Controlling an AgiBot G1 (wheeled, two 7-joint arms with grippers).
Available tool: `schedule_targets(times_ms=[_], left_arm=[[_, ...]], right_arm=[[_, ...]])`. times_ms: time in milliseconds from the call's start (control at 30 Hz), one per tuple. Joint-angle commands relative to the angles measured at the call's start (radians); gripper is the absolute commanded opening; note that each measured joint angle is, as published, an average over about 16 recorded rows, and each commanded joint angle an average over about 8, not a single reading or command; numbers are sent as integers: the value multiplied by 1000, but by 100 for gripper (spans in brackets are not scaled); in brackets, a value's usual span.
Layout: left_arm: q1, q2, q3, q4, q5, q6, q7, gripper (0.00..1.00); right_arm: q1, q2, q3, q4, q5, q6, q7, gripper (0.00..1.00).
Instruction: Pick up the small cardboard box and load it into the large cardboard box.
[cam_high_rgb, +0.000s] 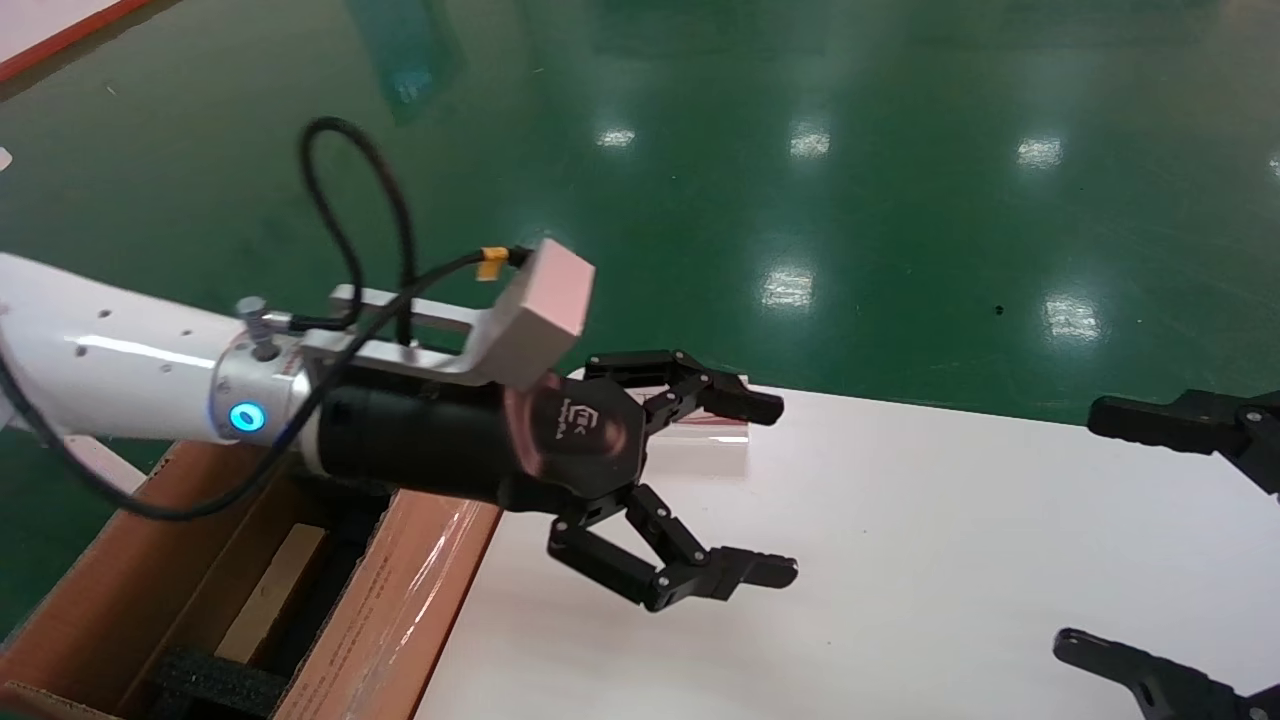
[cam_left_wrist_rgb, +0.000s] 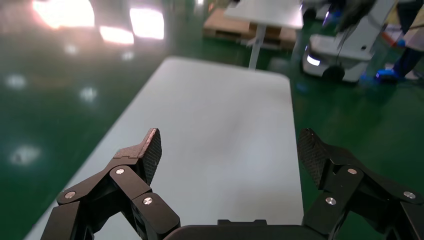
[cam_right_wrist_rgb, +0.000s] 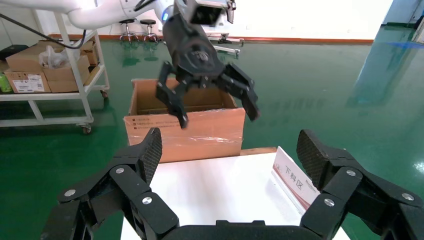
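The large cardboard box (cam_high_rgb: 400, 600) stands open on the floor at the table's left end, its taped flap glossy; it also shows in the right wrist view (cam_right_wrist_rgb: 185, 135). Inside it, beside black foam (cam_high_rgb: 215, 685), lies a flat pale-brown cardboard face (cam_high_rgb: 270, 590), the small cardboard box as far as I can tell. My left gripper (cam_high_rgb: 780, 490) hovers open and empty over the white table (cam_high_rgb: 950, 560), just right of the carton. It is seen head-on from the right wrist (cam_right_wrist_rgb: 219, 117) and looks down the bare table itself (cam_left_wrist_rgb: 230, 145). My right gripper (cam_high_rgb: 1080, 530) is open and empty at the right edge (cam_right_wrist_rgb: 230, 142).
A small white sign with a red stripe (cam_high_rgb: 715, 430) stands at the table's far edge (cam_right_wrist_rgb: 295, 180). Shiny green floor surrounds the table. A white cart with boxes (cam_right_wrist_rgb: 50, 65) stands beyond the carton, and another robot base (cam_left_wrist_rgb: 340, 50) past the table's right end.
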Motion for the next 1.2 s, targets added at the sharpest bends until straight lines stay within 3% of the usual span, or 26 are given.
schedule_targets(times_ms=[33,233,367,733,1200], left_arm=[[49,1,-69,-8,-15,18,26,100],[189,2,-269,-31,-56,71,101,100],[239,3,-341,-39,-72,90,129,100],[275,3,-403,-43,-80,100,135,100],[268,3,-390,-42,-79,99,134,100]], right_arm=[[0,0,1,0,0,0,0,100],[-1,-1,3,1,-2,-1,2,100],[-1,-1,4,1,-3,-1,2,100],[-2,-3,8,2,-5,-3,4,100],[-3,-4,10,2,-7,-4,6,100]])
